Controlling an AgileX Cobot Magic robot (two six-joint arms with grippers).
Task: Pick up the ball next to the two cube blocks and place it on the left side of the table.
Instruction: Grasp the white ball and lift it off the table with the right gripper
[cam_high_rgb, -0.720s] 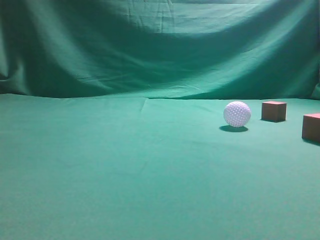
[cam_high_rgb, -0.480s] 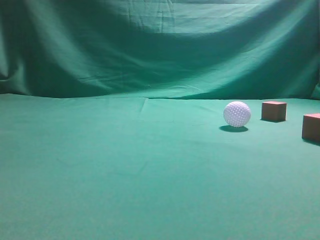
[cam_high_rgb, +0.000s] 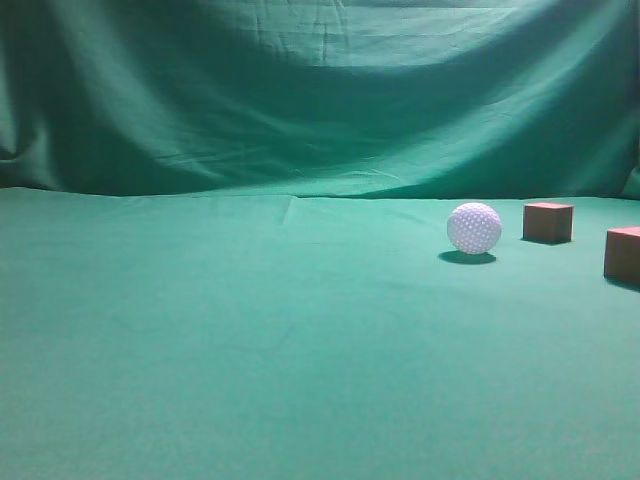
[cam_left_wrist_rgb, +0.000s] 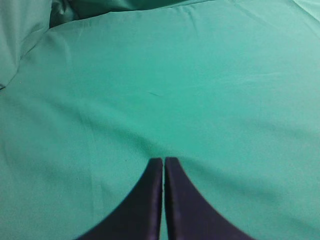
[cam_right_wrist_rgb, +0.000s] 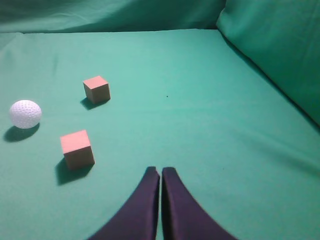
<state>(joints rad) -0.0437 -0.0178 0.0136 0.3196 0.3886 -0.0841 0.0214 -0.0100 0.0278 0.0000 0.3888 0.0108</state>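
Ball (cam_high_rgb: 474, 227) judged light, hard, roll-prone; grasp across its widest girth; both grippers' fingers (cam_right_wrist_rgb: 161, 172) pressed together, empty.

A green cloth backdrop (cam_high_rgb: 320, 95) fills the upper part of the exterior frame, hanging upright and meeting the flat surface along a line a little above mid-height. It is wrinkled, with long curved folds sagging across the middle and darker shadowed areas at the left and right edges. In the left wrist frame the backdrop (cam_left_wrist_rgb: 22, 30) shows as bunched cloth in the upper left corner. In the right wrist frame the same cloth (cam_right_wrist_rgb: 272, 47) runs along the top edge and fills the upper right corner, slanting down toward the right edge.
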